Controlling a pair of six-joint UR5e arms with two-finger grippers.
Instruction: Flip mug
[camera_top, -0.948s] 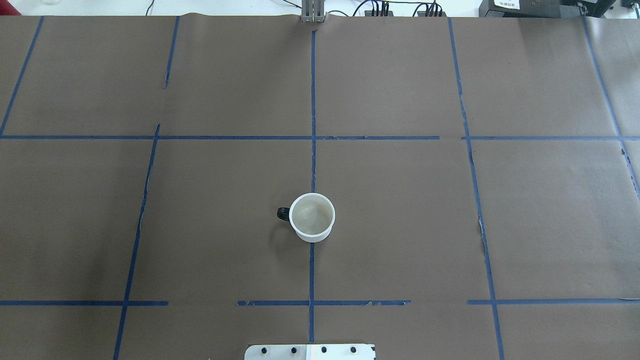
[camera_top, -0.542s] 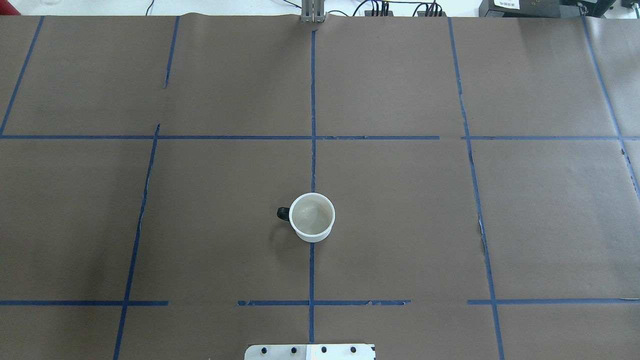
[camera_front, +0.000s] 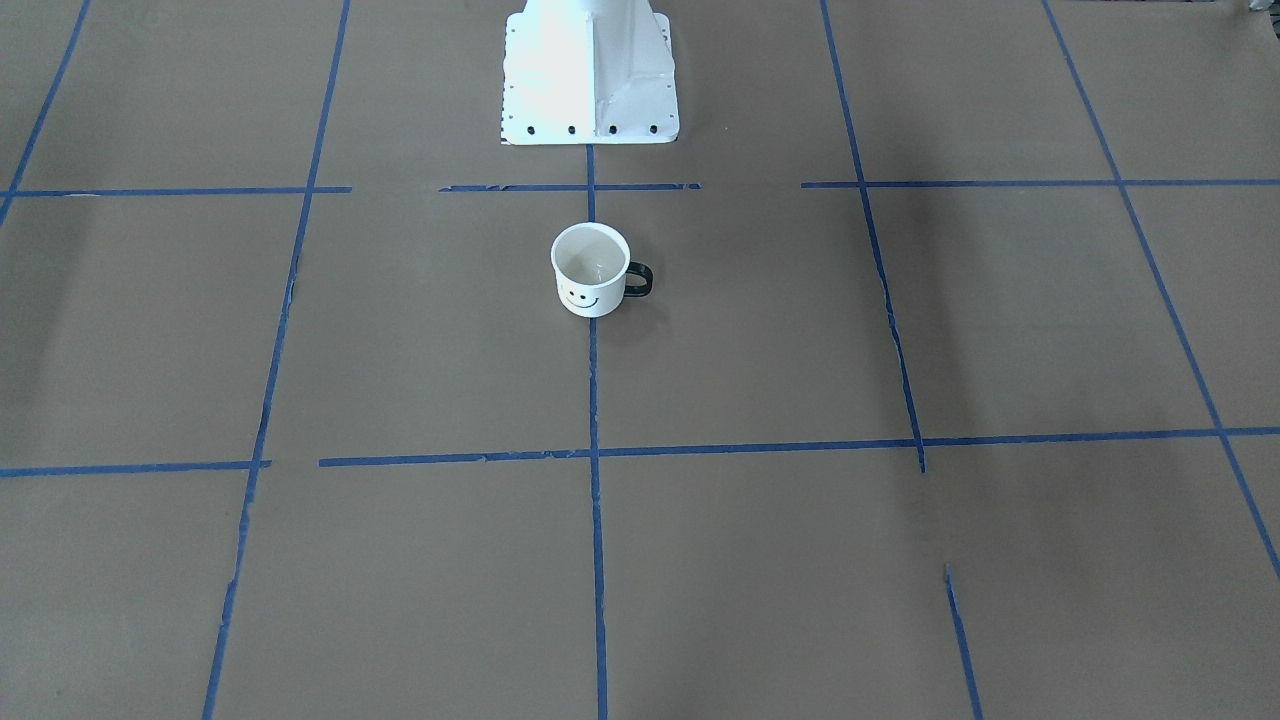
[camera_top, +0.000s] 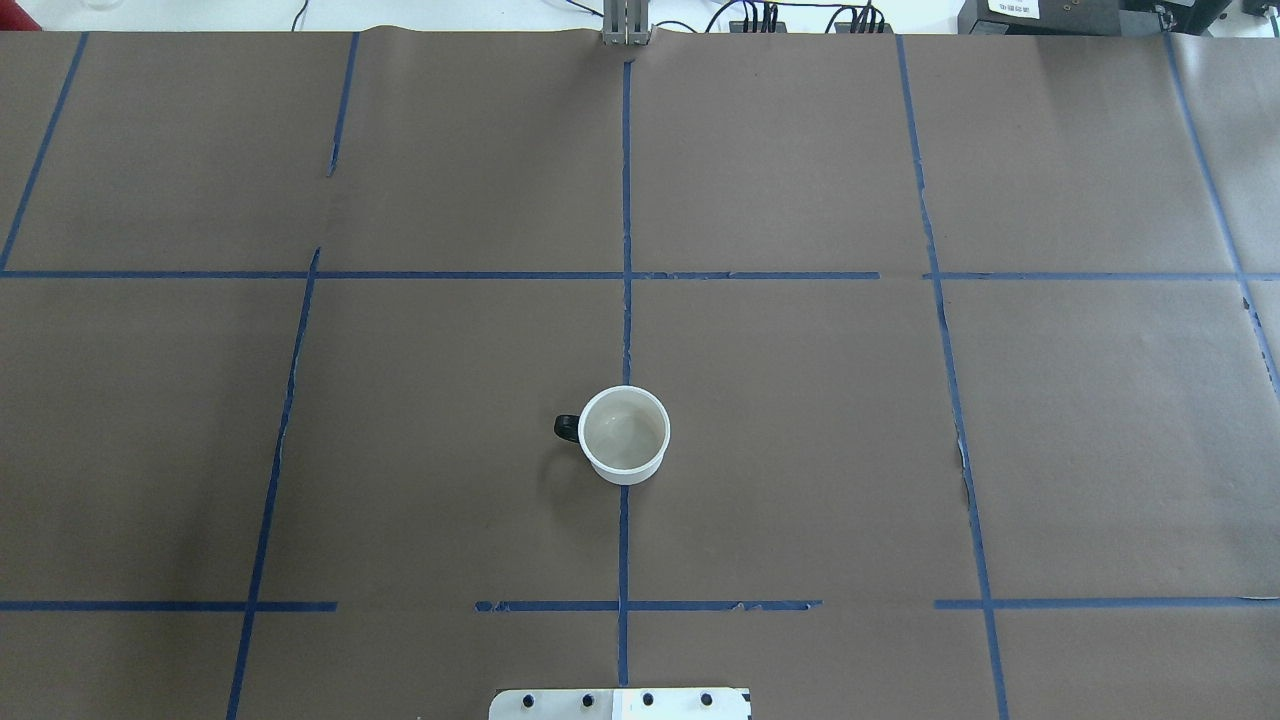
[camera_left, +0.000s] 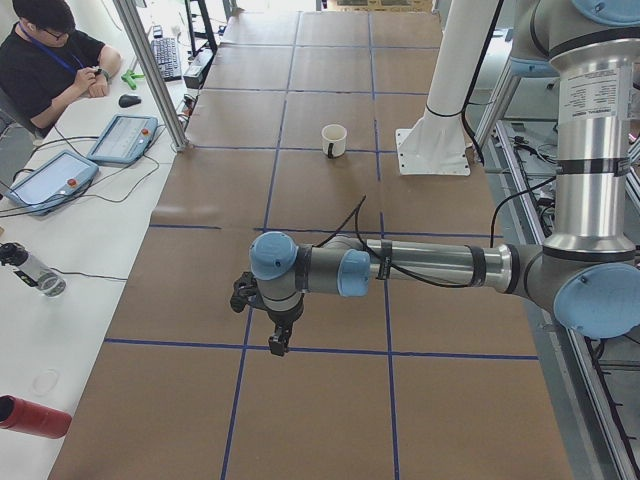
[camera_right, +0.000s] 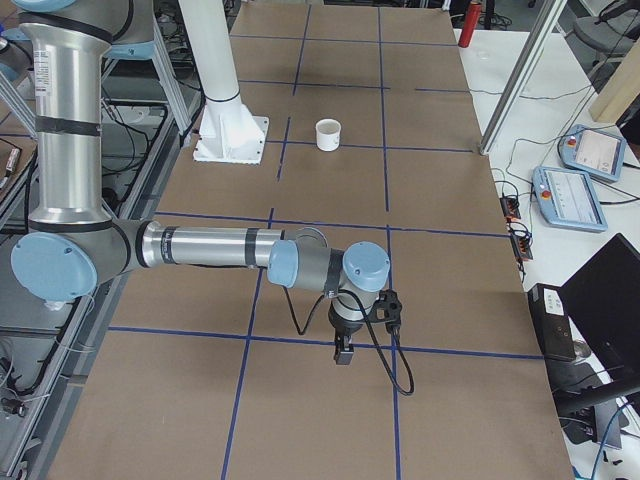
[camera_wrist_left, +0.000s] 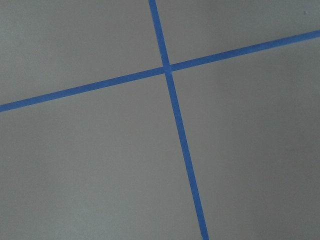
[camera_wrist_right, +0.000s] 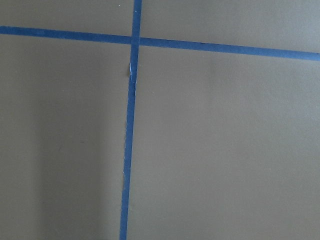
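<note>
Paper (camera_top: 800, 400), brown, covers the whole table (camera_top: 1100, 450). Blue tape (camera_top: 626, 200) marks a grid on it, torn and lifted in spots. White base plate (camera_front: 590, 80) of the robot column is bolted on the centre line at the robot's edge. A white bench (camera_left: 90, 250) runs along the side across from the robot. Operator (camera_left: 50, 60) in a black shirt sits there, with two tablets (camera_left: 125, 138) and a red bottle (camera_left: 35, 415) on the bench top. A dark laptop (camera_right: 600, 300) sits at the right-arm end.

Mug (camera_top: 624, 434) stands upright, mouth up, on the centre tape line just out from the base plate. Handle (camera_top: 566, 428) points to the left gripper's side. Smiley (camera_front: 580, 298) faces away from the column.

Left gripper (camera_left: 278, 340) hangs well above the paper near a tape crossing and seems to point straight down. It shows only in the side view, too small to read, so I can't tell whether the fingers are spread or pressed together. Its wrist cam shows paper and a tape cross.

Right gripper (camera_right: 343, 352) is in much the same pose at the other end, well above a tape line. Finger state can't be told there either. Its wrist cam also shows paper and crossing tape.

Mug is well apart from both grippers. From each one it lies farther along the table toward the other gripper and a bit closer to the column, so roughly between the two. Neither gripper touches it.
</note>
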